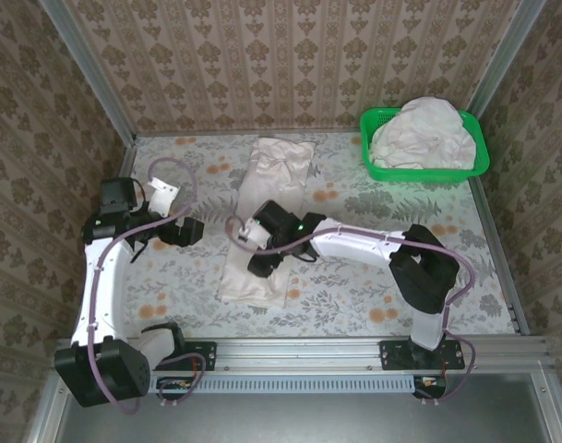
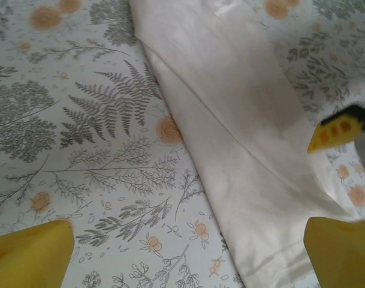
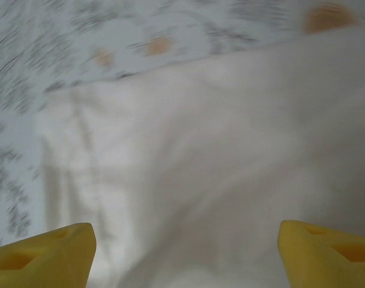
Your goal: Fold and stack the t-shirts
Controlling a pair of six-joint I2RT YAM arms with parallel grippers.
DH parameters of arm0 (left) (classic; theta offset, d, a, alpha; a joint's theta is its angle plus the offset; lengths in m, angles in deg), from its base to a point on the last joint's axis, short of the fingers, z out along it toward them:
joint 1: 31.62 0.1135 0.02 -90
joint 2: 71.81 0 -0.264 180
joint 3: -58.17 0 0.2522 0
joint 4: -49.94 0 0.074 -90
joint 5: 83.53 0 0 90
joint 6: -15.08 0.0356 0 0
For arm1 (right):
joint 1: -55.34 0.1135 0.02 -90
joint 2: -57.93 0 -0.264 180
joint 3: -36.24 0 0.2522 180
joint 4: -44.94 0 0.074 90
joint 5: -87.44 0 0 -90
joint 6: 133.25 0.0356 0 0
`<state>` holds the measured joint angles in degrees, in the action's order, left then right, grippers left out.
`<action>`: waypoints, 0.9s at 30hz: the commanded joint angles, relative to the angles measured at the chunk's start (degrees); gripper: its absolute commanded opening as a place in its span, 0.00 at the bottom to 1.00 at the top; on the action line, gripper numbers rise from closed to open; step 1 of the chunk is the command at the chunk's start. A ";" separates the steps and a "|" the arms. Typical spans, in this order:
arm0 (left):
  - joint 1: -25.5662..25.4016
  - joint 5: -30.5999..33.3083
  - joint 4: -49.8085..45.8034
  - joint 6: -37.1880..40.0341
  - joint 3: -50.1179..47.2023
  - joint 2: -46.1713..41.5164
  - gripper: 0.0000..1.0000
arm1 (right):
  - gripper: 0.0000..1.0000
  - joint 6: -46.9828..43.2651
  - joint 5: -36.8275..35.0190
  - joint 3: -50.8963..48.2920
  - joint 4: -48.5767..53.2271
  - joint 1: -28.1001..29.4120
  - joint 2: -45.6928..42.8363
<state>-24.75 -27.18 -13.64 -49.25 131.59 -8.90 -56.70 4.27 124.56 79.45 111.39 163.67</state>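
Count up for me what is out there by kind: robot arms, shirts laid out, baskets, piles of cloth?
Robot arms: 2 (left arm, right arm)
White shirt, folded into a long strip: 1
Green basket: 1
Heap of white cloth in the basket: 1; how many pieces it holds cannot be told
Total: 5

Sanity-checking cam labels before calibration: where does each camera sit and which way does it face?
Top external: above and behind the bases, looking down on the table and folded t-shirt; both arms, left gripper and right gripper show.
Left wrist: on the left arm, looking down at the tablecloth and the folded t-shirt's edge; own yellow fingertips at the bottom corners.
Right wrist: close above the folded t-shirt, facing down, blurred; own yellow fingertips at the bottom.
Shared: all three see the folded t-shirt.
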 commanded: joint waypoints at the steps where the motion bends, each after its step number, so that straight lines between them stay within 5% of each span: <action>1: 1.16 -4.10 -1.60 6.25 -0.57 -0.48 1.00 | 0.80 -10.17 0.78 -0.68 -1.39 3.90 -0.92; 11: 2.73 4.23 5.55 -2.18 -7.35 -4.60 1.00 | 0.74 -17.16 2.50 0.70 0.91 5.31 5.00; 21: 3.15 4.93 8.54 -2.74 -9.54 -5.28 1.00 | 0.69 -18.27 2.09 3.24 2.17 5.23 11.80; 23: 3.17 4.50 9.43 -2.91 -9.81 -5.02 1.00 | 0.63 -19.29 -0.35 2.89 1.70 5.21 12.68; 27: 3.17 4.10 10.20 -2.83 -9.67 -4.06 1.00 | 0.29 -19.95 -1.04 1.38 2.08 4.73 12.05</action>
<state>-22.08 -22.21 -4.92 -51.37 122.34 -13.38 -75.12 5.02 127.06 79.65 116.62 174.20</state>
